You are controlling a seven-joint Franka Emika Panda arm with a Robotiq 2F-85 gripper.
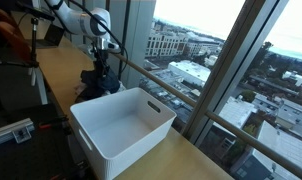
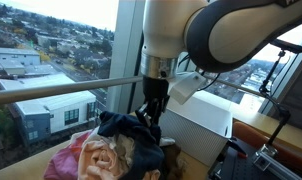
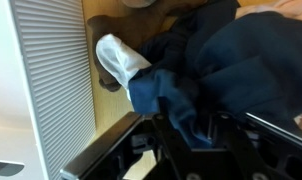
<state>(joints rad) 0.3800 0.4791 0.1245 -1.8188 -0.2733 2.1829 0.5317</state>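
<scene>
soft navy cloth (image 3: 226, 70), matt white plastic bin (image 1: 141, 147)

Counter (image 1: 51, 75) runs along the window (image 1: 221, 50), with the rail (image 1: 161, 81) on the window side. Bin (image 1: 121, 125) sits on the counter. Clothes pile (image 1: 99, 80) is on the counter just behind the bin. Gripper (image 1: 107, 66) is right over the pile, tips down in it. In an exterior view, garment (image 2: 131, 135) is on top, crumpled cloth (image 2: 86, 155) left of it, bin behind to the right. Wrist view: bin wall (image 3: 61, 90) left, garment right, sock (image 3: 121, 60) between them.
</scene>
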